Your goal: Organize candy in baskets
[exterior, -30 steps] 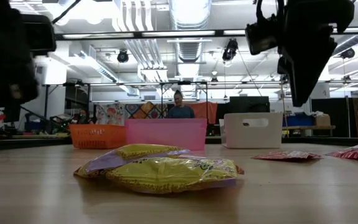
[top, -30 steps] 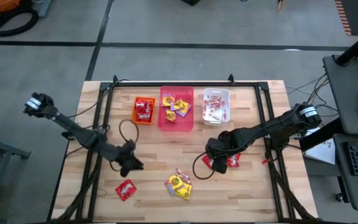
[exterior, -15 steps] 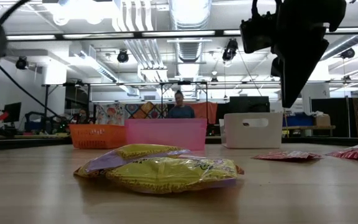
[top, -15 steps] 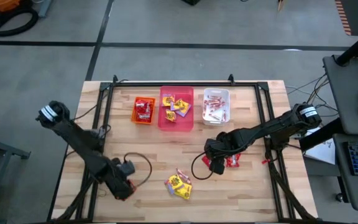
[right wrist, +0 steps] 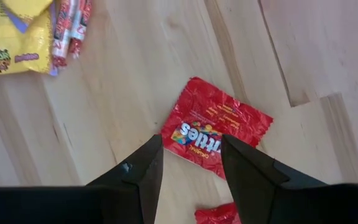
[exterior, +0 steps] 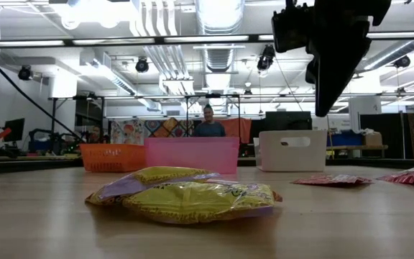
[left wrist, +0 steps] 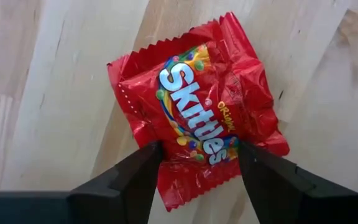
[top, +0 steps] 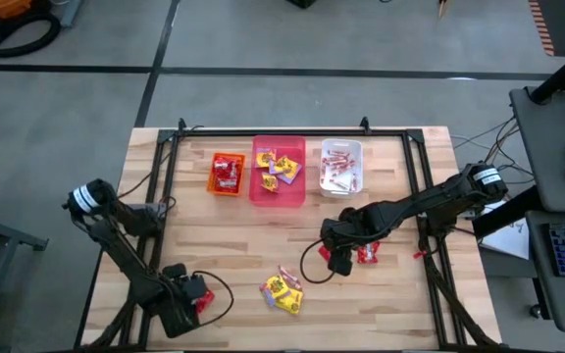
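Observation:
My left gripper (top: 190,294) (left wrist: 197,163) is open near the table's near-left corner, pointing down. Its fingers stand on either side of the lower end of a red square packet (left wrist: 197,106) (top: 204,300) that lies flat on the wood. My right gripper (top: 339,259) (right wrist: 190,158) is open above another flat red packet (right wrist: 216,132); one more red packet lies beside it. Two yellow packets (top: 282,291) (exterior: 185,194) lie near the near edge. The orange basket (top: 228,174), pink basket (top: 279,186) and white basket (top: 341,182) stand along the far edge, each holding candy.
In the right wrist view a yellow packet (right wrist: 16,37) and red-and-white sticks (right wrist: 71,23) lie beyond the red one, and a further red packet (right wrist: 219,214) shows between the fingers. Black frame rails (top: 165,186) run along the table's sides. A person (exterior: 208,124) stands far behind the table.
My left gripper has travelled from the table's left middle toward the near edge and now hangs over the red packet near the near-left corner; it has left the low view. The candy has not moved.

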Controlling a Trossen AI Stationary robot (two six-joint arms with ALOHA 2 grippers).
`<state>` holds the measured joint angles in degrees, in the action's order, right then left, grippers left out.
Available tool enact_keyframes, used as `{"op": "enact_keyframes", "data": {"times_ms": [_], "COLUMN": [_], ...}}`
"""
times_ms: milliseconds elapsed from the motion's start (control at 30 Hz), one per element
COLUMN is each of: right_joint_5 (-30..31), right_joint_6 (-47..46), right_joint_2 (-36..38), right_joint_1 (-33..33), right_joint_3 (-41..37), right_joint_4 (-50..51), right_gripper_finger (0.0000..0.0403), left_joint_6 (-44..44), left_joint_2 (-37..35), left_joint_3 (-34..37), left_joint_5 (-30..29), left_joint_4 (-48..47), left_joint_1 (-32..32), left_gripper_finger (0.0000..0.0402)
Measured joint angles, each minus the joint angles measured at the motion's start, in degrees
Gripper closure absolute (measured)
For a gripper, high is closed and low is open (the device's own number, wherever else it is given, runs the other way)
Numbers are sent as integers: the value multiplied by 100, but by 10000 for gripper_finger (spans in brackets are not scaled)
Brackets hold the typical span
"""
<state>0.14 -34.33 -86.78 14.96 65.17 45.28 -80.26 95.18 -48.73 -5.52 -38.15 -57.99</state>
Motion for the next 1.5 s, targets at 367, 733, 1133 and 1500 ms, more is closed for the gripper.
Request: {"op": "enact_keyframes", "data": {"times_ms": [367, 733, 1133, 1500], "right_joint_5": [141, 155, 1391, 1535], "right_joint_6": [276, 1460, 2911, 3435], "right_joint_2": [0, 2, 4, 4], "right_joint_1": [0, 0, -97, -297], "right_joint_3": [9, -161, -845, -938], "right_joint_4": [-504, -2264, -5605, -7209], "right_gripper_finger": [250, 250, 250, 250], "left_joint_6": [150, 206, 650, 2960], "left_joint_2": [42, 85, 43, -309], "left_joint_3": [22, -504, -1365, -1381], "left_joint_5": [-257, -1062, -3526, -5375], "left_joint_4": [-30, -884, -2049, -2164], "left_joint_1": [-120, -296, 18, 1363], "left_gripper_finger": [318, 391, 400, 400]}}
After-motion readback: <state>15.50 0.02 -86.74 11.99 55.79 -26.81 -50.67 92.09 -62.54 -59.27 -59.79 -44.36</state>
